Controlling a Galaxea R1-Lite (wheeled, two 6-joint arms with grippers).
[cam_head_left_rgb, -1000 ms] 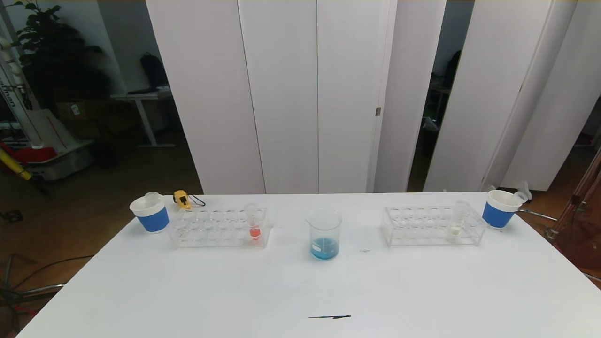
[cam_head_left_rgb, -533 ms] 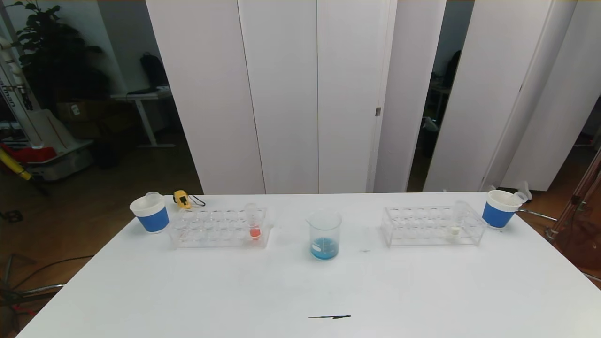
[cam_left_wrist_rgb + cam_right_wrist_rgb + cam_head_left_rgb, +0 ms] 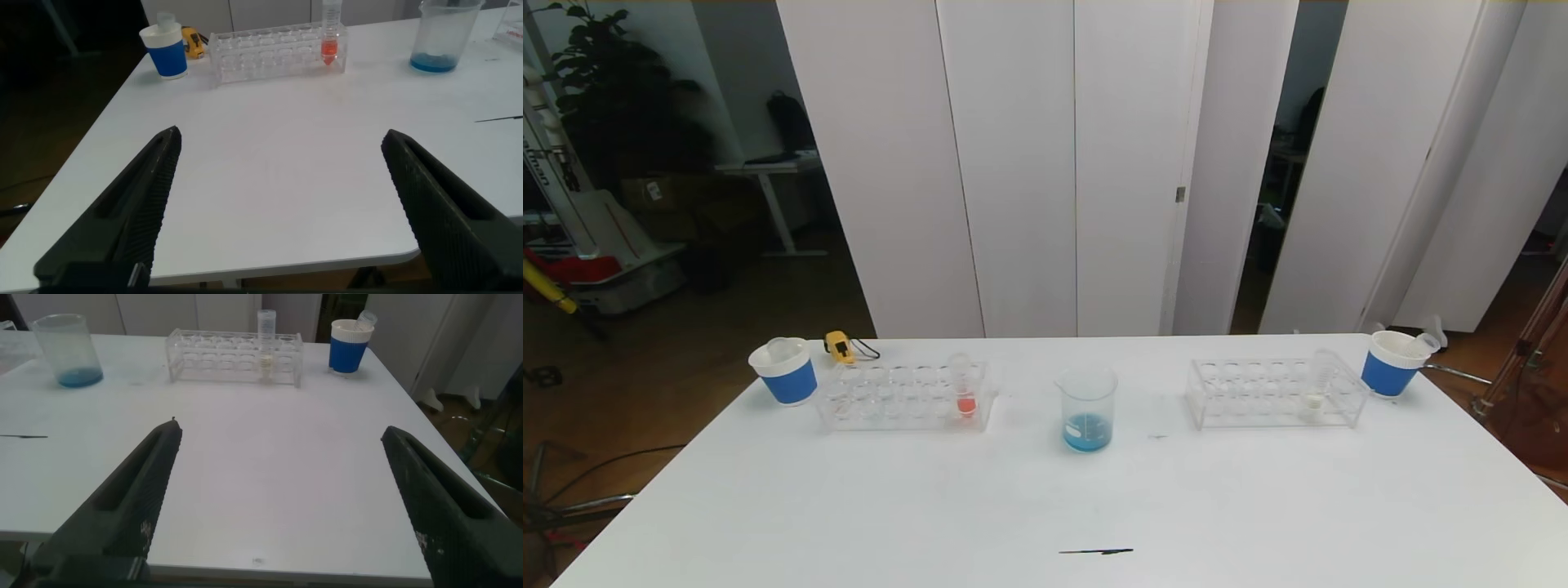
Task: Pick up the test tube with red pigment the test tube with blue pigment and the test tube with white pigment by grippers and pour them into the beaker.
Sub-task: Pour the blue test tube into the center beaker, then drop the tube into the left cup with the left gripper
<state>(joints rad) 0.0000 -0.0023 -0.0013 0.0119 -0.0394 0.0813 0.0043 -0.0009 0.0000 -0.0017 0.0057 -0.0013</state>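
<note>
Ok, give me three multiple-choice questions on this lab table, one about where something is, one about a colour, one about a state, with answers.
1. Where does the clear glass beaker stand?
A. between the two clear plastic tube racks
B. inside the left rack
C. beside the right paper cup

2. What colour is the liquid in the beaker?
A. red
B. blue
C. white

3. How are the robot's two grippers?
A. both shut on tubes
B. one open, one shut
C. both open and holding nothing

Answers: 1 A, the left rack and right rack flank it on the white table. 2 B, a blue pool lies at its bottom, while the red-pigment tube and white-pigment tube are in their racks. 3 C, the left gripper and right gripper show spread fingers with only table between them.
</note>
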